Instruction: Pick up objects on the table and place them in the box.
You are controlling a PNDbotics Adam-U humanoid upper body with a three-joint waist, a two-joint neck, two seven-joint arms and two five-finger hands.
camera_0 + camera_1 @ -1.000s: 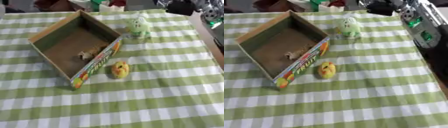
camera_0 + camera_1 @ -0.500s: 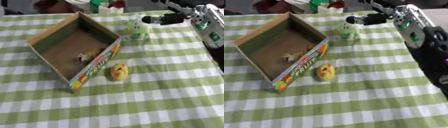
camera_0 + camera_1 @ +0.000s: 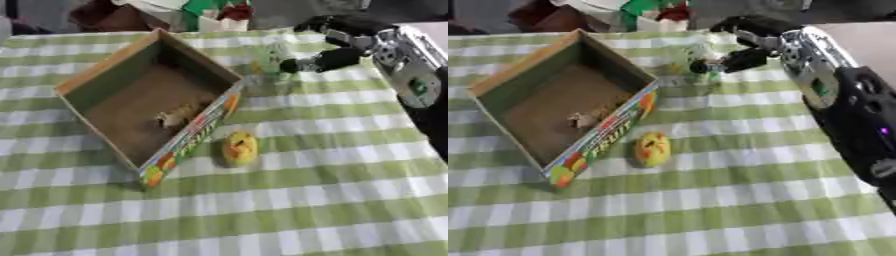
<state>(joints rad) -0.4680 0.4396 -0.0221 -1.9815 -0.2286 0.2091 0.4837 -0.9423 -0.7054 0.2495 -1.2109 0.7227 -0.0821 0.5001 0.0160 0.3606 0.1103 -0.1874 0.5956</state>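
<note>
Right hand [image 3: 741,45] at pale green toy [image 3: 697,62]; box [image 3: 500,82] lettering reads FRUIT

Both head views look steeply down; they share the box [image 3: 131,95].

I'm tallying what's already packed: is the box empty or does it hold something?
Not empty. The box is open-topped, and one small tan thing lies on its brown floor near the printed wall; what it is cannot be told.

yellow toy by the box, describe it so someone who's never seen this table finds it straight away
Start at the open cardboard box on the green checked tablecloth. Just off its printed front wall lies the yellow toy, alone on the cloth. It is round and yellow with orange marks, unlike the pale green toy farther back.
</note>
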